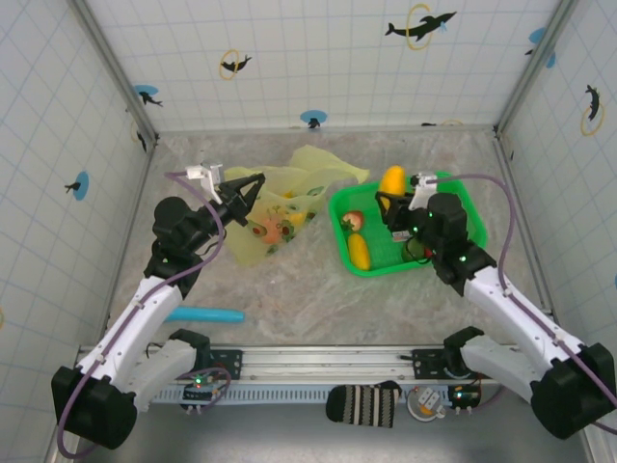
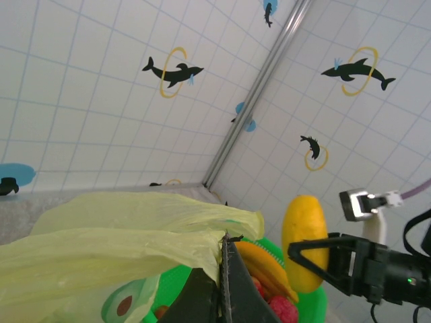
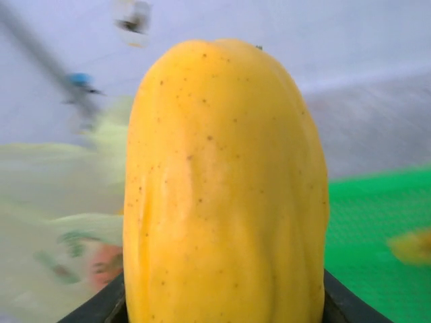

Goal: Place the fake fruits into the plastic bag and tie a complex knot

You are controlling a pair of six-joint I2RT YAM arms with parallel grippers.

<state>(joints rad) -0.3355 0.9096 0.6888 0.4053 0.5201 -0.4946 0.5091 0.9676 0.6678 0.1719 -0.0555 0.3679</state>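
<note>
Speckled yellow plastic fruit (image 3: 225,188), clamped in the right gripper (image 1: 393,201), likely next needs carrying into the translucent avocado-print bag (image 2: 121,229), whose rim the left gripper (image 2: 222,286) pinches tight.

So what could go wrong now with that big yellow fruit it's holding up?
The yellow fruit is gripped low by the right gripper, so it might tip or slip out. The left gripper pinches just one edge of the plastic bag, so the floppy opening may sag and the fruit could land beside it.

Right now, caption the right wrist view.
Right gripper holds a yellow fruit upright, green tray and plastic bag behind.
</note>
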